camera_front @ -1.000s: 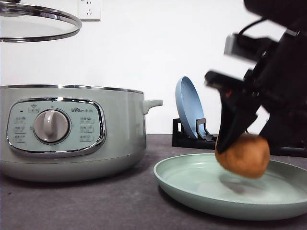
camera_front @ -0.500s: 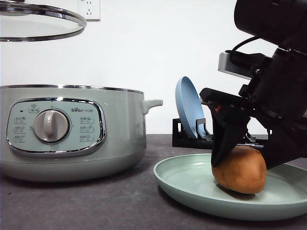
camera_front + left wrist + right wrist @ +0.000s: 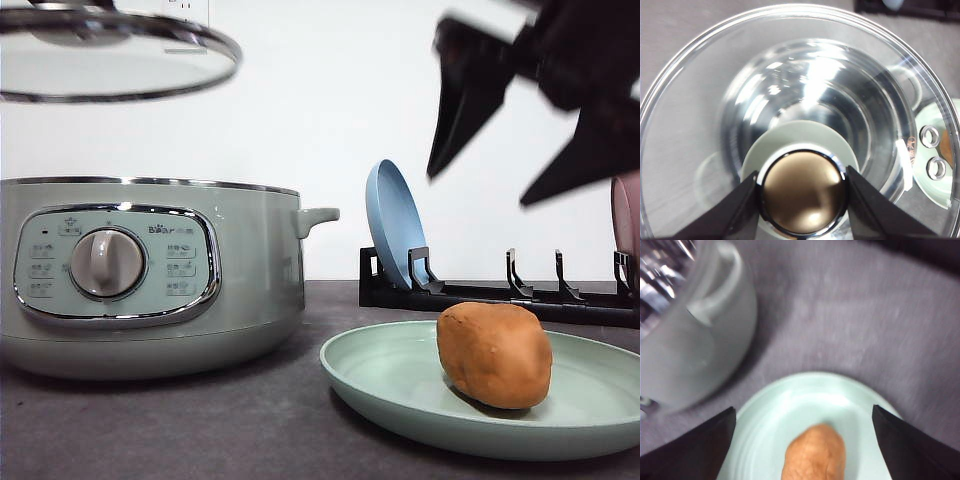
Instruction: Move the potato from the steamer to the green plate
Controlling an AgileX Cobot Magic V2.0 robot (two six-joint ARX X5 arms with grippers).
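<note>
mint-green plate (image 3: pixel 400 385) nearest, low on the dark grey tabletop (image 3: pixel 200 430), right of centre. orange-brown potato (image 3: pixel 495 355) resting on it, near its middle, free of any grip; seen also from the right wrist (image 3: pixel 815 452), lying on the pale plate (image 3: pixel 790 400). sage-green steamer (image 3: pixel 240 280) just left of the plate, apart from it, dial panel (image 3: pixel 115 265) facing forward, side handle (image 3: pixel 318 216) pointing toward the plate, rim uncovered. above the potato, well clear of it: right gripper (image 3: pixel 520 150), blurred, black fingers (image 3: pixel 455 115) spread wide, nothing between them. high over the steamer: glass lid (image 3: pixel 110 65), roughly level, held off the pot. from the left wrist: left gripper (image 3: pixel 802 192) closed on the lid's chrome knob (image 3: pixel 802 192), one finger pressed to each side, steamer bowl visible through the glass (image 3: pixel 715 100). farther back, by the white wall: black dish rack (image 3: pixel 500 290), blue plate (image 3: pixel 395 225) upright in its left slot, pink plate edge (image 3: pixel 628 220) at far right.
</note>
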